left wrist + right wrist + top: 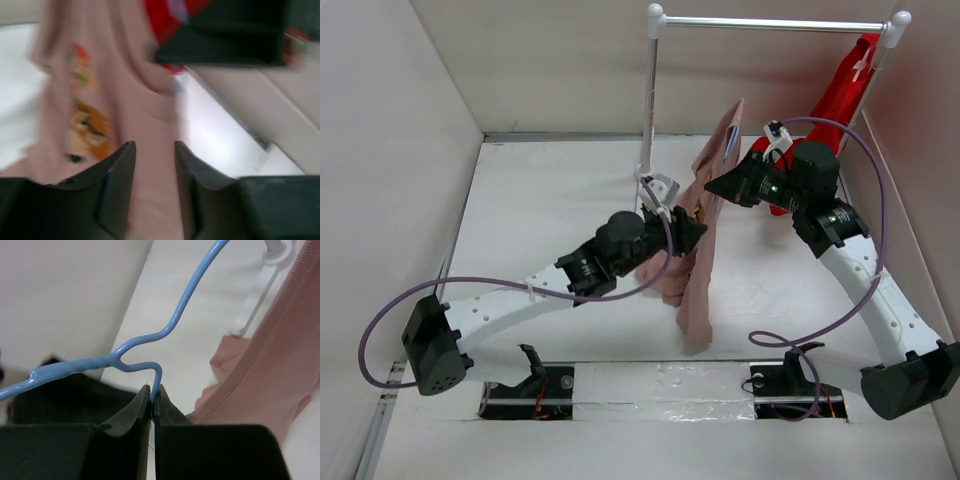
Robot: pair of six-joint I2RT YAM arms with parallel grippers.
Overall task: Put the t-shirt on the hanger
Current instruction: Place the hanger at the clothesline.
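While the left gripper point(155, 167) is up against the t-shirt point(692, 290), its jaws stand a little apart with pink cloth showing in the gap. That view is blurred, so I cannot tell whether they press on the cloth. The orange-and-brown print point(87, 130) sits just left of the fingers.

The shirt hangs in the air between the two arms, bunched and twisted, with its lower end down near the table point(540, 200). To its right, the right gripper point(152, 395) is clamped tight on the pale blue wire hanger point(125, 347) just below the twisted neck. One arm of the hanger runs up toward the top of the shirt.

My judgement is that the job is partly done. Hanger and shirt are lifted and brought together, but the shirt does not look spread over both shoulders of the hanger, and how far the wire is inside it is hidden. Seating the shirt squarely is left.

A rack point(770, 22) stands at the back with a red garment point(840, 100) on its right end. The table is white and smooth, boxed in by pale walls point(380, 150).
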